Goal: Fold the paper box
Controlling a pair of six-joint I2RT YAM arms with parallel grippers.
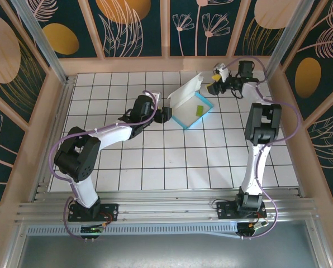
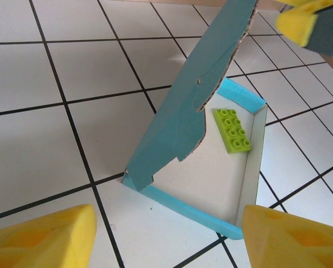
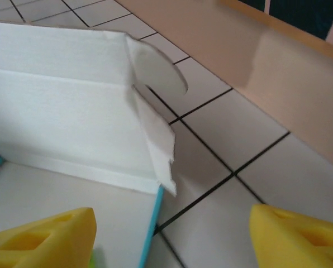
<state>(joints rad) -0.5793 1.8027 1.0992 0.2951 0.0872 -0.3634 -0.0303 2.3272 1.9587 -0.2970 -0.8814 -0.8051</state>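
Note:
The paper box point(image 1: 190, 109) lies open on the tiled table, turquoise outside and white inside. Its lid point(image 2: 194, 95) stands tilted up, with a notched flap point(image 3: 155, 134) at its end. A lime-green brick point(image 2: 232, 130) rests on the box floor. My left gripper point(image 1: 167, 113) is open just off the box's left low wall point(image 2: 183, 204), which lies between its yellow fingers point(image 2: 43, 240) untouched. My right gripper point(image 1: 215, 81) is open at the box's far right corner, beside the lid's flap, with nothing between its fingertips point(image 3: 300, 240).
A wooden wall point(image 1: 172, 64) borders the table close behind the box and the right gripper. The right arm's upright links point(image 1: 261, 125) stand to the right of the box. White tiles point(image 1: 172, 162) stretch in front toward the arm bases.

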